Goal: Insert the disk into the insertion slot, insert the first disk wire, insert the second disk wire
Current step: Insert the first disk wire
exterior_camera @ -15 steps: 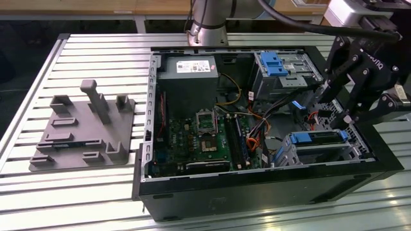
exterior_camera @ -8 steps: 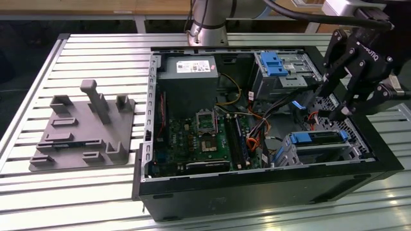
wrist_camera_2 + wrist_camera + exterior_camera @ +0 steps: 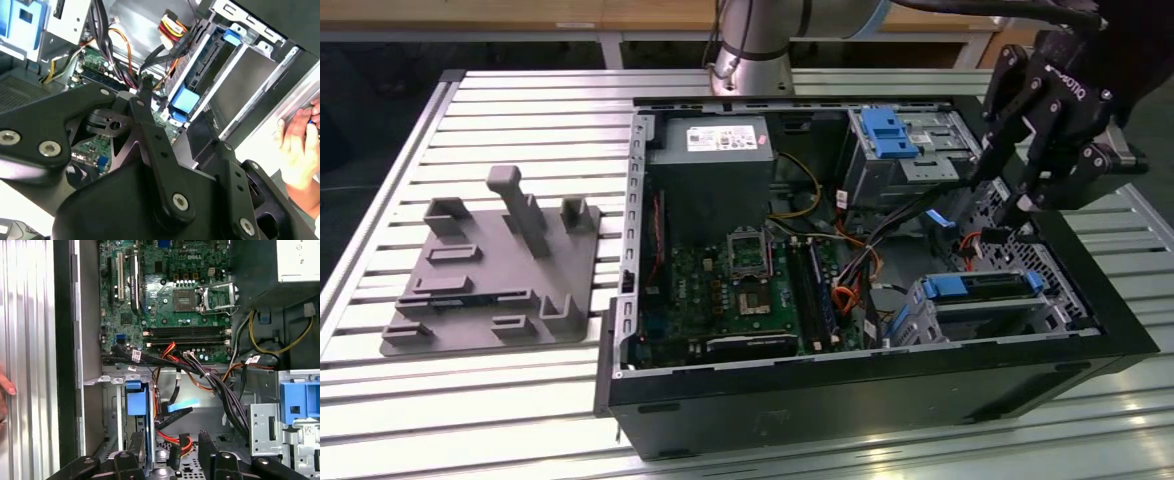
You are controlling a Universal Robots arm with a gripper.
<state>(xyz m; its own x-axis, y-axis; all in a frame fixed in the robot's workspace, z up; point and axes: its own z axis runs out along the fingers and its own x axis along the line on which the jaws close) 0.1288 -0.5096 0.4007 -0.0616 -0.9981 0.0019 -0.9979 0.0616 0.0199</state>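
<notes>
An open computer case (image 3: pixel 881 395) lies on a slatted table (image 3: pixel 520 90), with the arm reaching in at two o'clock in the exterior view. At four o'clock in that view the insertion slot (image 3: pixel 1061 285) already holds the disk (image 3: pixel 983 287), its blue carrier facing the motherboard (image 3: pixel 734 300). In the first wrist view the gripper (image 3: pixel 171 440) stands with its fingers spread, pinching nothing, astride the first disk wire (image 3: pixel 172 436) and a small dark plug (image 3: pixel 174 456). The second disk wire (image 3: pixel 183 405), tipped in blue, lies just beyond; neither looks plugged in. The red-orange ribbon appears light and floppy, and would probably kink if squeezed. The stiff plug body looks the surer hold, taken by its flat sides. A person's hand (image 3: pixel 4 386) waits outside the case wall
</notes>
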